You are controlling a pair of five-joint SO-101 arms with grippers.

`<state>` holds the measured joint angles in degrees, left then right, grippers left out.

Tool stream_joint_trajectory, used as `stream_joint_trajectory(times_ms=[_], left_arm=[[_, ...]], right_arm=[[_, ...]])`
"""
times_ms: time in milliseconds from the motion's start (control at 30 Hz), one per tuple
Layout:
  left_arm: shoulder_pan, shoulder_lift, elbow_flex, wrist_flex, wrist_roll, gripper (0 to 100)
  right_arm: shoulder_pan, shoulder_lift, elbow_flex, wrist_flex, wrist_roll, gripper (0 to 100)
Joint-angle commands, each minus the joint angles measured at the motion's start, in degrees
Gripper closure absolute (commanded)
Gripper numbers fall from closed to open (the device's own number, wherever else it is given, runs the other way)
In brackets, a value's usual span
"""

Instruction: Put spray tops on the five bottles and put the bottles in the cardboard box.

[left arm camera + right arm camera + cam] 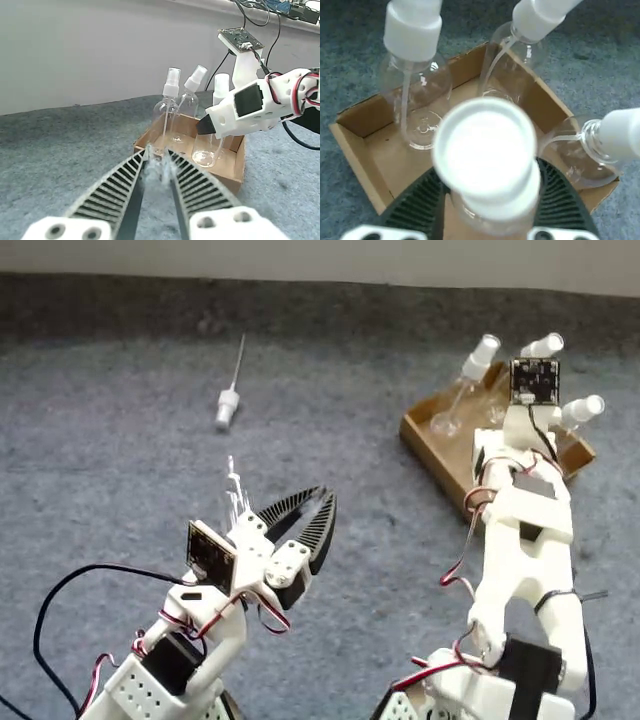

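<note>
Grey carpet (120, 440): it covers the whole table, and all the things lie on it.
Cardboard box (425, 448): a low open tray at the right side of the table, toward the far edge.
Right gripper (487, 210): it hangs over the near part of the box, and its black ribbed jaws are closed on a bottle, one jaw at each side just under the white cap.
Held bottle (485, 145): clear plastic with a white spray top already on it. It stands upright inside the box walls, at the near side. I cannot tell if its base touches the box floor.
Left bottle (462, 390): clear with a white spray top, it stands in the box near the left corner.
Middle bottle (541, 346): also with a spray top, it stands at the far side of the box.
Right bottle (580, 410): also with a spray top, it stands at the right side of the box, just beside the right arm.
Loose spray top (227, 408): it lies on the carpet left of the middle of the table, well apart from the box. Its thin tube points toward the far edge.
Left gripper (158, 154): it is near the middle of the table and points toward the box. It is closed, but I cannot tell whether it holds something.
Clear object (236, 485): a few bright glints just beside the left arm's wrist, too faint to tell its shape.
</note>
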<state>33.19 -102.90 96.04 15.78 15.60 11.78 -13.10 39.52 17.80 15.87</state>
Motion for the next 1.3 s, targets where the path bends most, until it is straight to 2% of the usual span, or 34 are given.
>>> stream_joint_trajectory(times_ms=[0,233,367,1267], left_arm=[[-0.7,0.5,1.1,-0.8,0.6,100],[-0.7,0.5,1.1,-0.8,0.3,100],[-0.7,0.6,1.1,-0.8,-3.3,100],[-0.3,0.6,1.1,-0.8,-3.3,100]], right_arm=[[0.7,1.1,-6.8,-0.7,0.4,86.1],[0.7,4.0,-8.5,-0.8,-2.8,86.1],[0.4,4.3,-8.4,-0.7,-3.3,86.1],[-2.2,4.6,-8.5,1.5,-3.3,85.7]])
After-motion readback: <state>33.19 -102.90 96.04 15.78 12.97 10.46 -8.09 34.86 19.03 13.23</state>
